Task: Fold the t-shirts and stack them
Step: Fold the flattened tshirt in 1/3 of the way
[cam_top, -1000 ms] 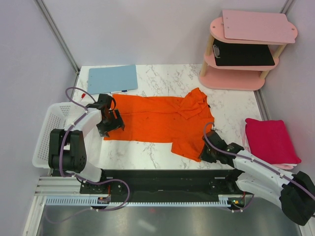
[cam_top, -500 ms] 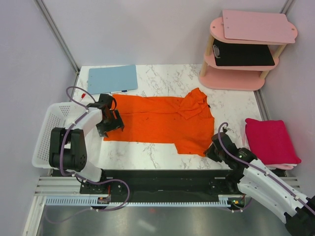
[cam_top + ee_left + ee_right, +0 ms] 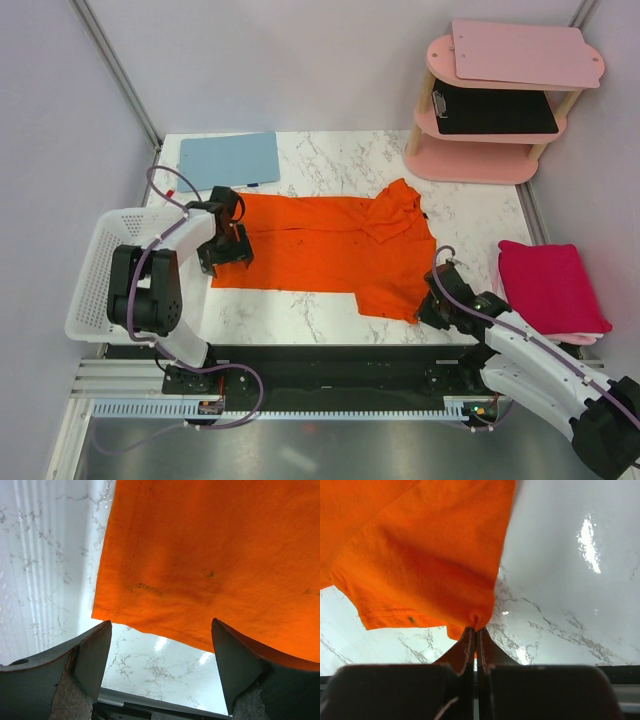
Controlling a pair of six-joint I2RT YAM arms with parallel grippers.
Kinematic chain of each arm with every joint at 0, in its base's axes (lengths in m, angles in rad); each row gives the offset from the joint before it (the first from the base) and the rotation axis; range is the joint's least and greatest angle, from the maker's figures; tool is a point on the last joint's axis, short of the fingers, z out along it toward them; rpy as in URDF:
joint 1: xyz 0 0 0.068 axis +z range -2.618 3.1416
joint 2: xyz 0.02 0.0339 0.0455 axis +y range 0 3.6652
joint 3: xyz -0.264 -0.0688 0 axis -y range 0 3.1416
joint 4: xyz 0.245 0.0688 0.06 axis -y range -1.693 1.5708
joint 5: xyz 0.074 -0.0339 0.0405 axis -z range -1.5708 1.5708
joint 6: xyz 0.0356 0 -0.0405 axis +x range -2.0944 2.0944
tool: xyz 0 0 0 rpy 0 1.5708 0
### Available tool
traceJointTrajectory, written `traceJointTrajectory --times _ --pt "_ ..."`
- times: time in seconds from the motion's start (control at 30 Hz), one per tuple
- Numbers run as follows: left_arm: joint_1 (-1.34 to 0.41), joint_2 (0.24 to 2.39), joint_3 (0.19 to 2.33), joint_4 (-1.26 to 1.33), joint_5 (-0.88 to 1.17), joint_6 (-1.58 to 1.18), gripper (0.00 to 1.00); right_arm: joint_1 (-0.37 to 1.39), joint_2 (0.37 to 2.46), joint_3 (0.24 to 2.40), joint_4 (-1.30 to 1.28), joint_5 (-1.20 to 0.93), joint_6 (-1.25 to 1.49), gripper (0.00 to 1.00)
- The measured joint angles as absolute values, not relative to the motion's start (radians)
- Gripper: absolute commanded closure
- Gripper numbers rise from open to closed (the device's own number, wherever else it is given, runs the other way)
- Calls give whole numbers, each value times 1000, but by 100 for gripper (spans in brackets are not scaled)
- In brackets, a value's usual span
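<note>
1. From above, we see the magenta t-shirt (image 3: 550,285) already folded into a neat rectangle at the right edge of the bench (image 3: 330,160), so we count that one done. The orange t-shirt (image 3: 330,250) lies opened out across the middle of the bench. Its body is mostly flat, while its right end is rumpled, with a sleeve bunched toward the far side. We see no fold in it yet, so by our reckoning folding it and stacking it with the magenta one are both left. The left gripper (image 3: 228,250) sits at the shirt's left edge and the right gripper (image 3: 432,305) at its near right corner.

2. In the left wrist view, the left gripper (image 3: 161,630) is released, its jaws wide apart and grasping nothing. The stitched edge of the orange t-shirt (image 3: 210,545) lies flat on the bench (image 3: 50,555) just beyond them, with a few small dark specks on the cloth.

3. In the right wrist view, the right gripper (image 3: 475,632) is clenched on a corner of the orange t-shirt (image 3: 420,555). The cloth spreads away from the pinch in soft folds over the bench (image 3: 560,580).
</note>
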State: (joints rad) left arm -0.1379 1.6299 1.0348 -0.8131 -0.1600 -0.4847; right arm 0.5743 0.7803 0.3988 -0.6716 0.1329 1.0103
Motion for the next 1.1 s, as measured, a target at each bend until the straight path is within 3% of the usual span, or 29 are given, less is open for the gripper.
traceJointTrajectory --times 0.57,0.67,0.77,0.8,0.83,0.87,0.9,1.03,1.1 --pt "-229 1706 1031 -838 -180 -482 22 528 940 425 -538 49 929 100" --pt "-236 1718 1043 -849 -183 -482 29 503 936 428 -533 36 915 100" --pt "-242 1730 1055 -857 -187 -486 56 474 921 428 -538 21 899 100" --pt "-245 1734 1056 -859 -190 -488 75 463 913 429 -541 16 893 100" --pt "-247 1739 1057 -861 -193 -490 81 451 904 430 -545 14 886 100" --pt "-248 1742 1059 -865 -196 -499 94 443 897 431 -550 13 882 100" --pt "-249 1746 1058 -864 -205 -496 98 433 890 433 -556 10 876 100" --pt "-249 1752 1056 -877 -223 -497 98 403 876 447 -572 3 850 100" --pt "-251 1752 1056 -880 -228 -497 94 385 876 453 -578 -6 836 100"
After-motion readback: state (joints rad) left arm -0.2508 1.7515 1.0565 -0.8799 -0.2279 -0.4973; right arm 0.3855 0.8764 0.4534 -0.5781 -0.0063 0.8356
